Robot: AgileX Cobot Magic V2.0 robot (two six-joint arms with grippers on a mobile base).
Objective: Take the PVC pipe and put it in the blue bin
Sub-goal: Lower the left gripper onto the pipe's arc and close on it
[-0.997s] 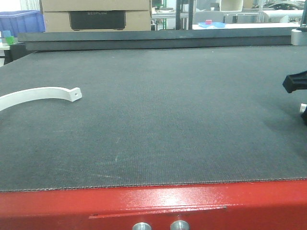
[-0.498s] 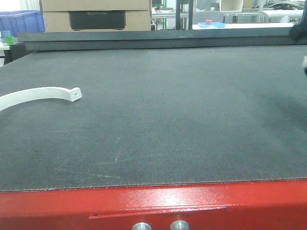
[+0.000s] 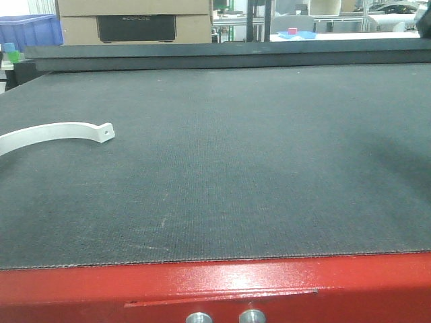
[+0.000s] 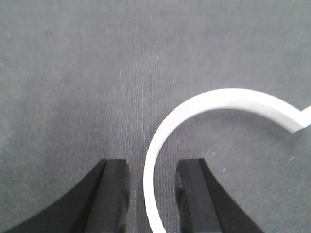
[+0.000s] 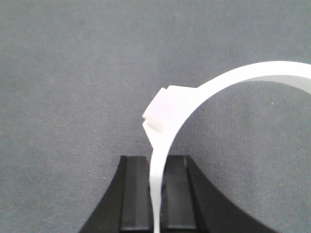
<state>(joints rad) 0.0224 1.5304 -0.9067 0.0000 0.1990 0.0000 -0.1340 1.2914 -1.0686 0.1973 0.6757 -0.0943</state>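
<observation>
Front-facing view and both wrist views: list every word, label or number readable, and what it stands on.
"ECOFLOW", faint and blurred, so uncertain: on the dark panel of the cardboard box, front-facing view.
Wrist views: no text on the PVC pipe or the mat.

left gripper: jaws apart | right gripper: jaws apparently clamped on PVC pipe
</observation>
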